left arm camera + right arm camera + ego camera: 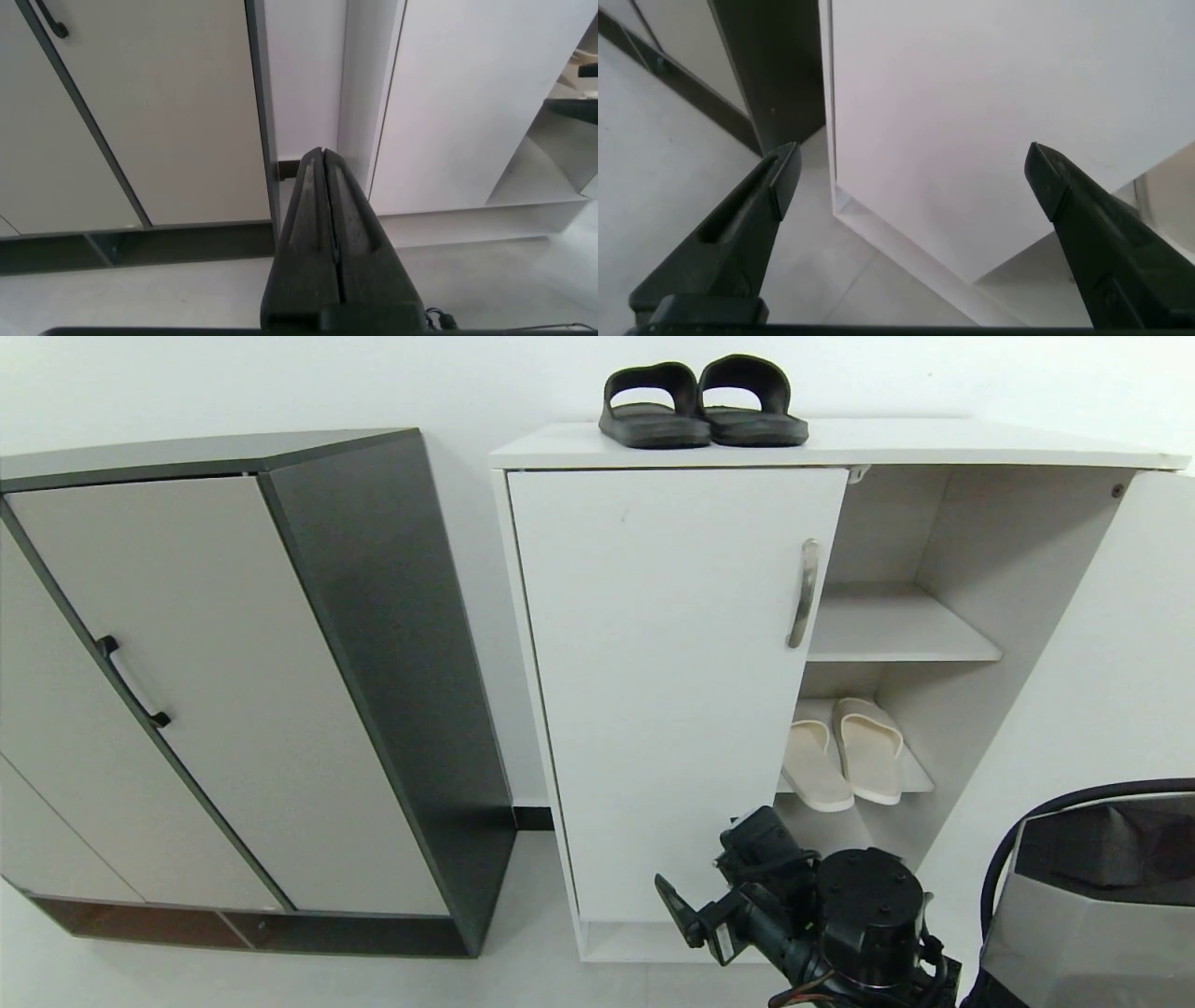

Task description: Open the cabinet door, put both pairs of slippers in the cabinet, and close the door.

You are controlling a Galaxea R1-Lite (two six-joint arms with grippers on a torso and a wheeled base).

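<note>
(a) I keep the right pincer [912,159] spread wide and empty, low before the closed left door [653,691] of the white cabinet [934,439], presumably free for the next pick.
(b) The left pincer [322,163] has its flat dark blades pressed together on nothing. It sits low, off the cabinet's left front corner, which I judge to be a parked pose.
(c) The cream slippers [845,751] are soft cloth with bound edges. They lie side by side on the lower shelf [920,779] in the cabinet's open right compartment, so one pair is stowed.
(d) The black slippers [705,406] are matte and broad-strapped. They stand on the cabinet's top and are yet to go in.
(e) The cabinet itself has flat white laminate panels and a curved metal handle [803,593].
(f) Left of it stands a dark cabinet [373,663] with grey doors.
</note>
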